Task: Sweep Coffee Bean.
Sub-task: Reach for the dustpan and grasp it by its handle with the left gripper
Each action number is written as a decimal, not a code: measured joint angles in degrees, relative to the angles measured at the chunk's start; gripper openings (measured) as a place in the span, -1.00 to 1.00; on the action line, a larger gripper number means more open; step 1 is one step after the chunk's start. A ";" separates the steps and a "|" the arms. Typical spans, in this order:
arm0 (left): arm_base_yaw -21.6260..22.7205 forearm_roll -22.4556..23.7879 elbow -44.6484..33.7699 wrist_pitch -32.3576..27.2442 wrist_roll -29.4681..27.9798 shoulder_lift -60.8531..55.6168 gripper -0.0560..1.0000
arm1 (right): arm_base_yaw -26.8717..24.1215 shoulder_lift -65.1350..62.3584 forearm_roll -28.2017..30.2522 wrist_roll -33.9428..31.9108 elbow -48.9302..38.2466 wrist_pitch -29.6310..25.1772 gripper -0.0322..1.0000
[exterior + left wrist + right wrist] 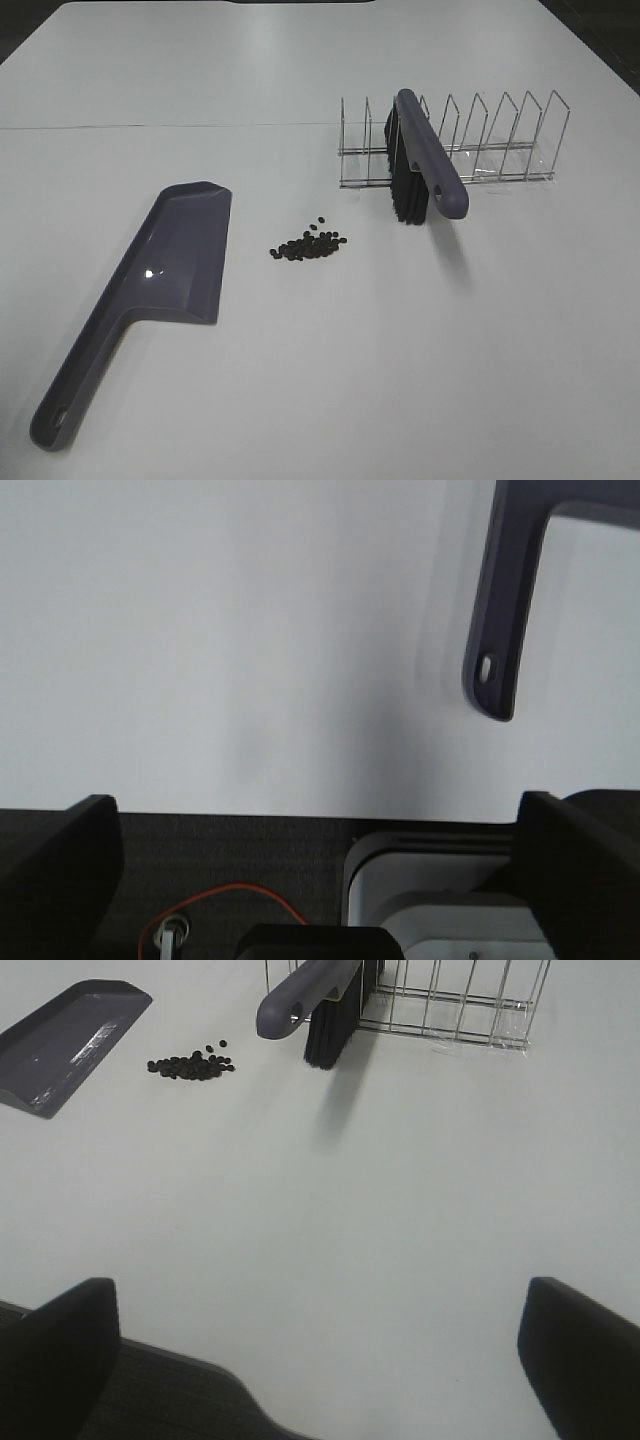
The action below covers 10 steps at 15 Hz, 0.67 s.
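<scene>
A small heap of dark coffee beans (pixel 308 245) lies on the white table, between a purple dustpan (pixel 170 265) on the left and a purple brush (pixel 425 155) with black bristles propped in a wire rack. Neither gripper shows in the exterior view. In the left wrist view my left gripper (pixel 315 820) is open at the table's near edge, with the dustpan's handle end (pixel 495 630) ahead of it. My right gripper (pixel 318 1300) is open over bare table, well short of the beans (pixel 190 1064), the brush (pixel 320 1000) and the dustpan (pixel 65 1040). Both hold nothing.
A wire dish rack (pixel 500 140) stands at the back right and holds the brush leaning out of its left end. The rack (pixel 450 1000) also shows in the right wrist view. A thin seam runs across the table (pixel 150 126) behind the dustpan.
</scene>
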State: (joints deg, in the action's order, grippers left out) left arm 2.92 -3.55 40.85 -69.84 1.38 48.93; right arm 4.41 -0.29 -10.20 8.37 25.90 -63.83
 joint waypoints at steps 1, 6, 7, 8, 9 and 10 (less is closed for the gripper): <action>-5.73 0.17 0.00 0.46 -3.04 6.36 0.96 | 0.00 0.00 0.00 0.00 0.00 0.00 0.97; -16.44 0.63 4.18 7.85 -8.25 21.60 0.96 | 0.00 0.00 0.00 0.00 0.00 0.00 0.97; -17.30 1.03 6.07 8.54 -8.02 26.01 0.96 | 0.00 0.00 0.00 0.00 0.00 0.00 0.97; -17.82 1.26 7.28 8.88 -8.02 27.79 0.96 | 0.00 0.00 0.00 0.00 0.00 0.00 0.97; -20.80 2.41 12.03 10.14 -8.54 35.92 0.90 | 0.00 0.00 0.00 0.00 0.00 0.00 0.97; -22.00 2.98 13.87 11.34 -9.63 39.94 0.85 | 0.00 0.00 0.00 0.00 0.00 0.00 0.97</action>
State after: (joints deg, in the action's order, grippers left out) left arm -19.08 -0.57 54.72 -58.50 -8.25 88.87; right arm 4.41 -0.29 -10.20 8.37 25.90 -63.83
